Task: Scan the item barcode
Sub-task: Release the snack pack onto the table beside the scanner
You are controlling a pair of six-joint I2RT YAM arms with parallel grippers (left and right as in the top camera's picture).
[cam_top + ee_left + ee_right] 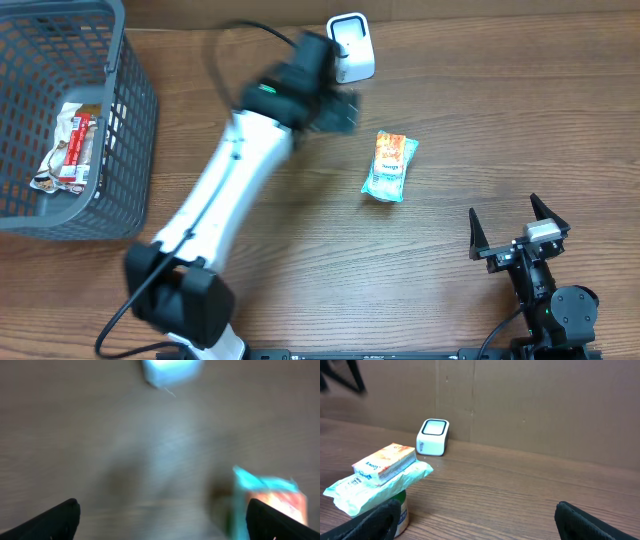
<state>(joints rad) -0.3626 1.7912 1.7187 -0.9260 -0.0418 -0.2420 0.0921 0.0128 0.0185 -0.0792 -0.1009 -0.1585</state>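
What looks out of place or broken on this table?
Nothing is spilled or broken. The teal-and-orange plastic snack packet sits slightly askew on top of a small can, apart from the small white box-shaped scanner. The left arm only looks smeared by blur.

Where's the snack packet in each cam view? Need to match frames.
Overhead: snack packet right of centre, below and right of the white scanner.
Left wrist: blurred, lower right; scanner at the top edge.
Right wrist: lower left, close up; scanner behind it.
Shared landmark: the white scanner, visible in all three.
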